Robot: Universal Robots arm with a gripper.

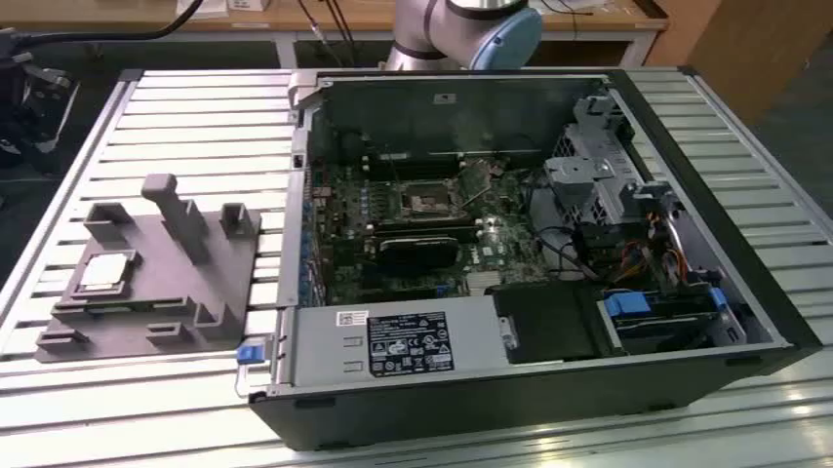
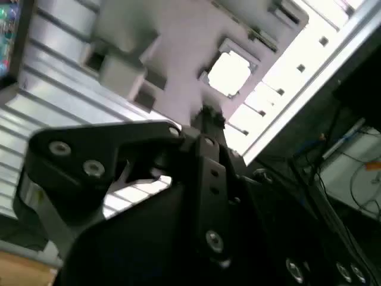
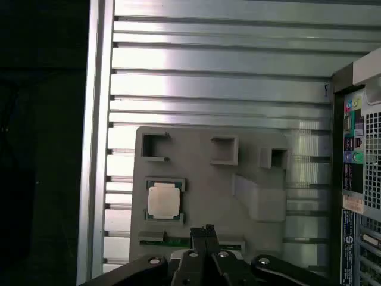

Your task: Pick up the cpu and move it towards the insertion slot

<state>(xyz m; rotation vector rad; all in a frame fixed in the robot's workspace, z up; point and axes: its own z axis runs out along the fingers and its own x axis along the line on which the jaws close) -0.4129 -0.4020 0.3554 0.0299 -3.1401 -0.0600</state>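
Note:
The cpu [image 1: 107, 271] is a small square chip with a silvery top, lying flat in a recess of the grey fixture tray [image 1: 195, 292] at the exterior view's left. It appears in both wrist views, pale in the first [image 3: 164, 200] and washed out bright in the second [image 2: 229, 72]. My gripper [image 3: 204, 230] hovers above the tray, a short way to one side of the chip, with its black fingertips pressed together and nothing between them [image 2: 207, 113]. The insertion slot [image 1: 427, 201] is the dark square socket on the green board inside the open computer case.
The open computer case [image 1: 521, 244] lies on a slatted aluminium table [image 1: 195, 117], with a black block [image 1: 419, 251] just in front of the socket, cables and drive bays at the exterior view's right. The tray has upright posts [image 1: 176, 210]. The table edge [image 3: 98, 149] runs close to the tray.

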